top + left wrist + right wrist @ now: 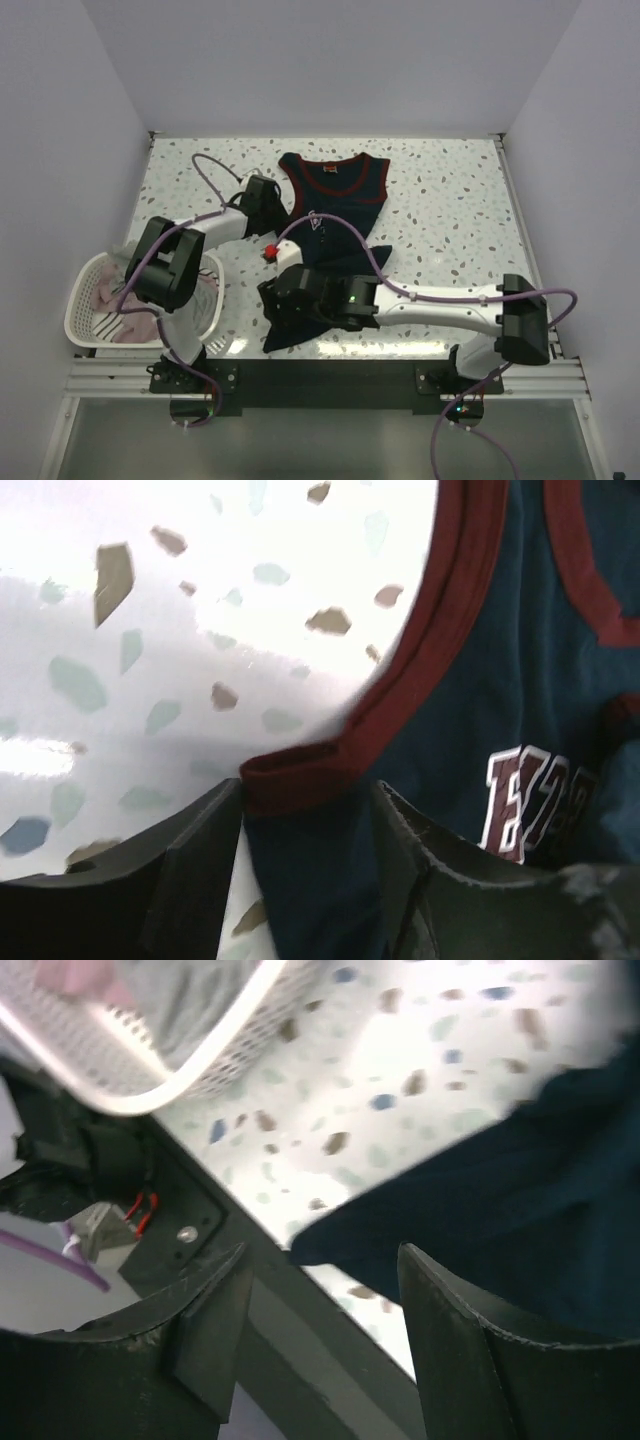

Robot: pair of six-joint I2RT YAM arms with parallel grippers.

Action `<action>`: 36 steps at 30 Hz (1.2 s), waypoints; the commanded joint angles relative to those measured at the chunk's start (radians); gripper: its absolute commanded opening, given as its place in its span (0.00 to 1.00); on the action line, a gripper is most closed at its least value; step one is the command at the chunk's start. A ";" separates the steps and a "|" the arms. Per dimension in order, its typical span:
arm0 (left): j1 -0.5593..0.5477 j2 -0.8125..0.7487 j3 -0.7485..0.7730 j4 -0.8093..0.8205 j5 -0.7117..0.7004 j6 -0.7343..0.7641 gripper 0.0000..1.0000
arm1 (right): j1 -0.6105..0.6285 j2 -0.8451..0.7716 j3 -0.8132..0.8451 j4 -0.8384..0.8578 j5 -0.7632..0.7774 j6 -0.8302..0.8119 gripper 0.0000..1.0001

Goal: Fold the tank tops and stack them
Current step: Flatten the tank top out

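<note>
Fingers [190, 870] of left gripper [310, 792]: held apart, the red-trimmed edge of the navy jersey [520, 680] lying between them. Right gripper [322, 1252]: fingers parted, nothing clamped, dark hem corner just beyond. Jersey is laid on the speckled table [450, 210], neck at far end; basket [85, 300] at left.

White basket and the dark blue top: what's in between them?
Just bare speckled table. The right wrist view shows it running between the basket and the edge of the navy tank top, with nothing lying on it.
</note>
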 commanded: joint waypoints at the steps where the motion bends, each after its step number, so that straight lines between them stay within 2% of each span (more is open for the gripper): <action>1: 0.010 0.082 0.096 -0.026 -0.027 0.029 0.53 | -0.134 -0.178 -0.055 -0.092 0.098 0.009 0.64; 2: 0.013 0.101 0.129 -0.032 -0.026 0.031 0.47 | -0.174 -0.212 -0.112 -0.098 0.101 0.023 0.64; 3: 0.018 0.134 0.148 -0.050 -0.029 0.035 0.37 | -0.250 -0.274 -0.138 -0.102 0.124 0.026 0.65; 5: 0.024 0.167 0.209 -0.076 -0.040 0.043 0.28 | -0.350 -0.319 -0.193 -0.136 0.165 0.041 0.67; 6: 0.031 0.184 0.229 -0.101 -0.043 0.052 0.19 | -0.377 -0.338 -0.207 -0.145 0.202 0.041 0.68; 10: 0.079 0.263 0.359 -0.162 -0.067 0.063 0.03 | -0.513 -0.391 -0.267 -0.162 0.228 0.046 0.75; 11: 0.094 0.276 0.384 -0.170 -0.061 0.063 0.00 | -0.576 -0.391 -0.282 -0.156 0.216 0.045 0.75; 14: 0.163 0.319 0.501 -0.220 -0.076 0.075 0.00 | -0.705 -0.367 -0.310 -0.121 0.144 0.038 0.76; 19: 0.226 0.353 0.683 -0.300 -0.110 0.121 0.00 | -0.828 -0.272 -0.324 -0.043 0.051 0.041 0.75; 21: 0.245 0.347 0.715 -0.309 -0.107 0.153 0.05 | -0.848 -0.203 -0.324 -0.014 0.041 0.049 0.75; 23: 0.249 0.334 0.746 -0.312 -0.089 0.176 0.17 | -0.869 -0.162 -0.330 0.028 0.012 0.060 0.75; 24: 0.249 0.313 0.749 -0.303 -0.075 0.204 0.36 | -0.878 -0.126 -0.336 0.049 -0.005 0.064 0.75; 25: 0.248 0.296 0.739 -0.300 -0.054 0.212 0.46 | -0.886 -0.109 -0.345 0.069 -0.025 0.075 0.75; 27: 0.245 0.224 0.675 -0.274 -0.037 0.219 0.58 | -0.906 -0.048 -0.344 0.105 -0.057 0.087 0.75; 30: 0.231 0.108 0.589 -0.231 -0.027 0.218 0.61 | -0.908 0.019 -0.341 0.146 -0.097 0.095 0.73; 33: 0.200 -0.015 0.434 -0.182 -0.001 0.190 0.61 | -0.905 0.040 -0.377 0.218 -0.146 0.113 0.69; 36: 0.148 -0.138 0.189 -0.107 0.025 0.140 0.61 | -0.905 0.063 -0.422 0.270 -0.164 0.137 0.68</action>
